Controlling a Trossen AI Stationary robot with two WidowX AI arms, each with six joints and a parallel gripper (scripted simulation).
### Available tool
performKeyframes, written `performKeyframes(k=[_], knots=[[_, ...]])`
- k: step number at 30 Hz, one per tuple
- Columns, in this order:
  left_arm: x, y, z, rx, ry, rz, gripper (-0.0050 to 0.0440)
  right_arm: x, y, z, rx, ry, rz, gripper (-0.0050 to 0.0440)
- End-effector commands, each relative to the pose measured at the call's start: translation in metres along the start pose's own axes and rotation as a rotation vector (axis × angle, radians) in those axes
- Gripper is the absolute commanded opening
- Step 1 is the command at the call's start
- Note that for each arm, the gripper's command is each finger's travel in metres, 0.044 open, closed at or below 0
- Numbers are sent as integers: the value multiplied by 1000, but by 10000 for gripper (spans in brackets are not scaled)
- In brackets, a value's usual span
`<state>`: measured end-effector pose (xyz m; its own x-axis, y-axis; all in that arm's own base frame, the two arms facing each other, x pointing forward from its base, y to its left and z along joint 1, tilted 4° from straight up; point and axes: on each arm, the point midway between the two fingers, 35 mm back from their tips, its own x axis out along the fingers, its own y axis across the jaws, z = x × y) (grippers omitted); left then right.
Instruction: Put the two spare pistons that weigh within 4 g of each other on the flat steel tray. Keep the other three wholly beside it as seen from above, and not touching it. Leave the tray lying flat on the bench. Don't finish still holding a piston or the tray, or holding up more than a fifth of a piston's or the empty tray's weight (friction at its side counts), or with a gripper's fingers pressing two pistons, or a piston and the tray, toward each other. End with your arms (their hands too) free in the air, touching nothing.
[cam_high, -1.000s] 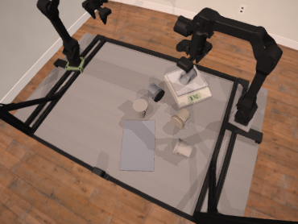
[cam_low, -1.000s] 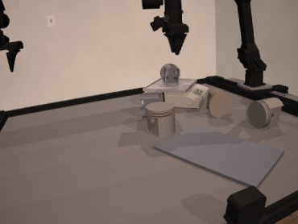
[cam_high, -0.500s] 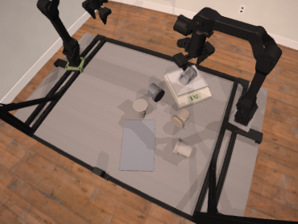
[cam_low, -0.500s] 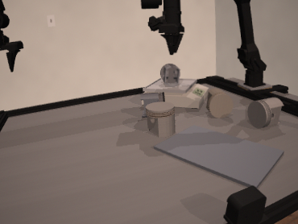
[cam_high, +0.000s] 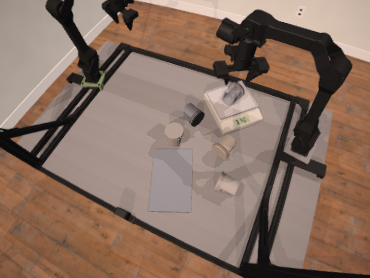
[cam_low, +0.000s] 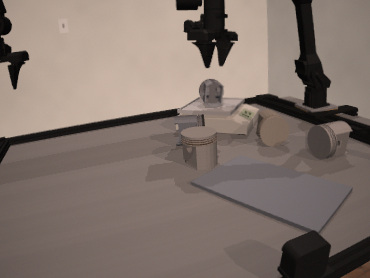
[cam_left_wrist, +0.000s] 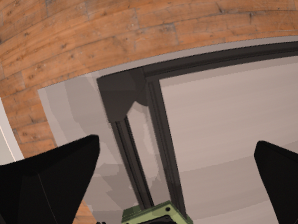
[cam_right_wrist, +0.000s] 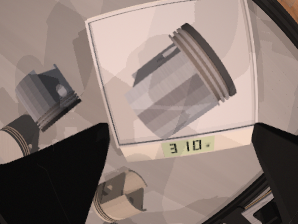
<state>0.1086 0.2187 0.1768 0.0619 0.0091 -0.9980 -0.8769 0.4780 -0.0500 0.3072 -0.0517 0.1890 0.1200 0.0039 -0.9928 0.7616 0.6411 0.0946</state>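
Atop the scale (cam_high: 231, 125) (cam_low: 226, 123) (cam_right_wrist: 134, 152), a piston (cam_high: 233, 93) (cam_low: 211, 92) (cam_right_wrist: 181, 82) lies on its side, long axis slanting, crown toward upper right in the right wrist view, beneath the right gripper (cam_high: 240, 75) (cam_low: 213, 65) (cam_right_wrist: 184, 132), wide open and empty.

dim warm light | soft overlapping shadows | top view slightly soft | no glare

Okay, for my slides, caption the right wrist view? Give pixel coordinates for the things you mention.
Open gripper (cam_right_wrist: 182, 125) above a piston (cam_right_wrist: 182, 82) on scales (cam_right_wrist: 131, 151) reading 310.

A workshop-style robotics lab, shown by two black arms (cam_high: 320, 65) (cam_low: 212, 25) mounted at opposite edges of a framed bench (cam_high: 100, 150) (cam_low: 100, 200).
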Motion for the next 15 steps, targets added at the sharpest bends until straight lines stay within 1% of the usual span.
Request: performKeyframes(k=[1, 7, 9, 15], knots=[[0, -1, 0, 3, 1, -4, 440, 0, -1, -2, 110, -3, 9, 378], [0, -1, 0, 3, 1, -4, 440, 0, -1, -2, 270, -13, 18, 378], [0, -1, 0, 3, 1, -4, 440, 0, -1, -2, 270, -13, 18, 378], [0, -1, 0, 3, 1, -4, 440, 0, -1, -2, 429, -23, 27, 378]])
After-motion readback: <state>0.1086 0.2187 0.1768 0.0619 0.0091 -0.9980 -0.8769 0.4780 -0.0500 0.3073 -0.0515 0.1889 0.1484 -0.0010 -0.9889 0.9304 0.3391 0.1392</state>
